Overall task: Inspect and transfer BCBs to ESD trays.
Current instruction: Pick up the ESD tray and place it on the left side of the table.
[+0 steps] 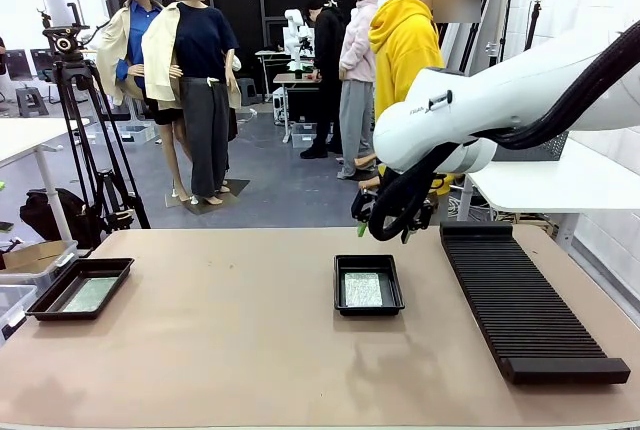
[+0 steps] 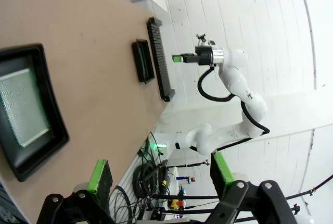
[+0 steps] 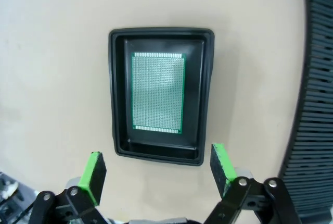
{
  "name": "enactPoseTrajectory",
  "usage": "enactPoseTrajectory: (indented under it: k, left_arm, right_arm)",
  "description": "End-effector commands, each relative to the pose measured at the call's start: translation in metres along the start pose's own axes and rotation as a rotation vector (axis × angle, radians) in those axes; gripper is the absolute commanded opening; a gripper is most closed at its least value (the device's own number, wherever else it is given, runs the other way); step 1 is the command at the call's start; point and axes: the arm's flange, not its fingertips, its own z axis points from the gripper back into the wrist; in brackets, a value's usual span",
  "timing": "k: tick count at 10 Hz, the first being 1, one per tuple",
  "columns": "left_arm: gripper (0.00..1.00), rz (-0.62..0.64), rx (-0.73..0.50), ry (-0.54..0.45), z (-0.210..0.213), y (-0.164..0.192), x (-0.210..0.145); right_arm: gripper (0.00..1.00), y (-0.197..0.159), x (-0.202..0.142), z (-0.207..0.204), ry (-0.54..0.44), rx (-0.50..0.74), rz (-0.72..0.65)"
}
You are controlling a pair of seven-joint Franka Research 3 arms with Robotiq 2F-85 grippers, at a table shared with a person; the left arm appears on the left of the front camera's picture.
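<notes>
Two black ESD trays sit on the tabletop (image 1: 230, 350). One tray (image 1: 369, 284) is in the middle w/ a green board (image 1: 362, 289) flat inside. The other tray (image 1: 80, 288) is at the left edge, also w/ a board (image 1: 89, 294) in it. Right gripper (image 1: 385, 222) hangs above the middle tray, fingers apart, holding nothing. Left gripper (image 2: 161, 174) is wide apart too, empty, near the left tray. A long black rack (image 1: 525, 300) lies on the right.
</notes>
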Motion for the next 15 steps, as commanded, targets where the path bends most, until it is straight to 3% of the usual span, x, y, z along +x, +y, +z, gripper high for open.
enactPoseTrajectory:
  k: [1,3,6,9,15]
  left_arm:
    - [1.00,-0.025,-0.014,0.009,-0.032,-0.021,-0.042]
    - [1.00,-0.018,-0.018,-0.016,-0.051,-0.032,-0.069]
    - [1.00,0.004,0.019,-0.114,-0.068,-0.048,-0.078]
    - [1.00,-0.033,0.076,-0.234,-0.106,-0.065,-0.085]
    - [1.00,-0.089,0.199,-0.273,-0.215,-0.103,-0.102]
  right_arm:
    - [1.00,-0.020,0.000,0.023,-0.016,0.051,-0.010]
    - [1.00,-0.042,0.007,0.042,-0.040,0.085,-0.032]
    - [1.00,-0.071,0.018,0.049,-0.037,0.135,-0.082]
    - [1.00,-0.109,0.037,0.067,0.016,0.273,-0.126]
    - [1.00,-0.180,0.055,0.077,0.046,0.533,-0.252]
